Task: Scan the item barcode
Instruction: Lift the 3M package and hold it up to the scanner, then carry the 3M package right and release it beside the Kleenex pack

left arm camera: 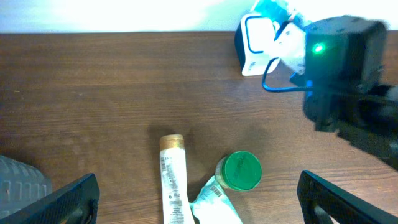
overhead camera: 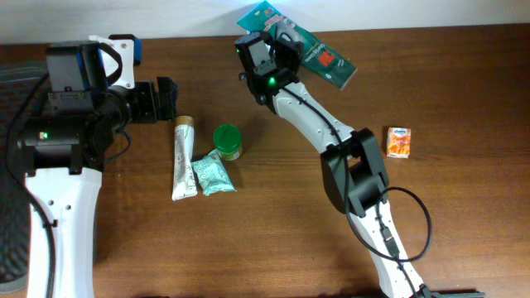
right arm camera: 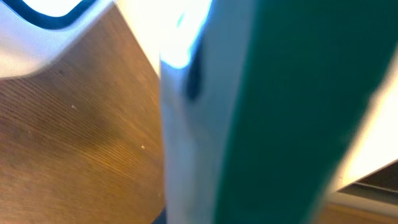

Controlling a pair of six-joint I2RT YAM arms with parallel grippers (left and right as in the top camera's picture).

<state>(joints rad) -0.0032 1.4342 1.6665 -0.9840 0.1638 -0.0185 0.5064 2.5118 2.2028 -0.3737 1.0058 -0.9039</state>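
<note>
My right gripper [overhead camera: 277, 51] is shut on a flat green package [overhead camera: 319, 55] with a red mark, holding it tilted above the table's far edge. In the right wrist view the green package [right arm camera: 292, 106] covers the middle and right of the frame, blurred, and hides the fingers. A white device with a dark-rimmed face [left arm camera: 256, 43] stands at the far edge just beside that gripper; its corner [right arm camera: 43, 31] shows in the right wrist view. My left gripper [overhead camera: 170, 99] is open with nothing between its fingers [left arm camera: 68, 199], above the wood left of the loose items.
A white tube with a gold cap [overhead camera: 183, 157], a green-lidded jar [overhead camera: 227, 141] and a pale teal packet [overhead camera: 213, 175] lie together left of centre. A small orange box [overhead camera: 400, 141] sits at the right. The right arm [overhead camera: 356, 165] stretches across the middle of the table.
</note>
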